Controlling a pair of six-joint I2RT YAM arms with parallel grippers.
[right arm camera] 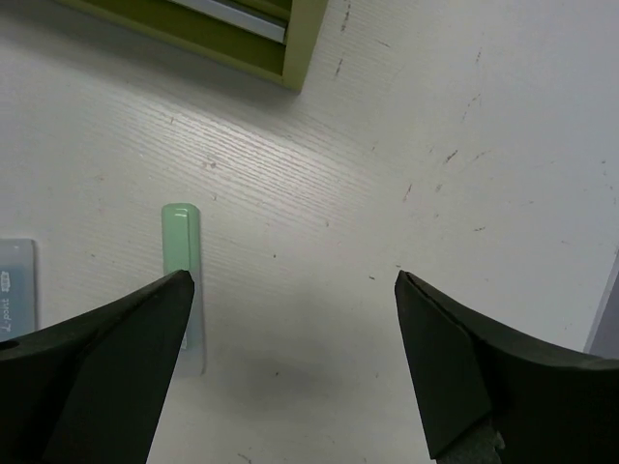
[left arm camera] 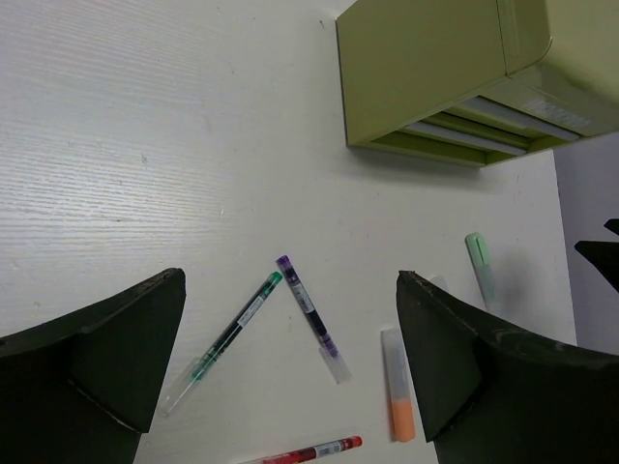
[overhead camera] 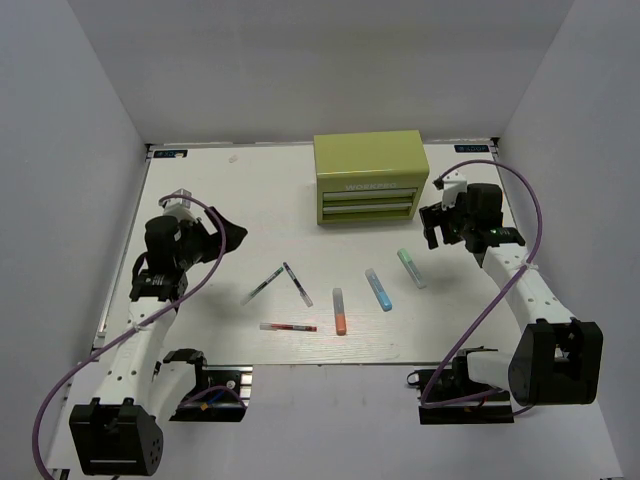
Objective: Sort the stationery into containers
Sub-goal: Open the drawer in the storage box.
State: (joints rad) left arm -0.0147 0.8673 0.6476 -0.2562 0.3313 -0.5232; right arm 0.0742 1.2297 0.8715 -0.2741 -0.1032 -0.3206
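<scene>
The olive-green cabinet (overhead camera: 366, 175) stands at the back centre with both front drawers shut. Six sticks lie on the white table before it: a mint green marker (overhead camera: 411, 268), a blue marker (overhead camera: 378, 289), an orange marker (overhead camera: 339, 311), a red-white pen (overhead camera: 288, 327) and two dark-and-white pens (overhead camera: 262, 285) (overhead camera: 297, 284). My left gripper (overhead camera: 228, 235) is open and empty, above the table left of the pens. My right gripper (overhead camera: 437, 225) is open and empty, right of the cabinet, just beyond the mint marker (right arm camera: 180, 261). The left wrist view shows the pens (left arm camera: 224, 336) (left arm camera: 309, 314) and the orange marker (left arm camera: 397, 396) between the open fingers.
White walls close in the table on the left, back and right. The table's front edge runs just ahead of the arm bases. The cabinet's corner (right arm camera: 242, 29) shows at the top of the right wrist view, and the blue marker (right arm camera: 14, 300) at its left edge.
</scene>
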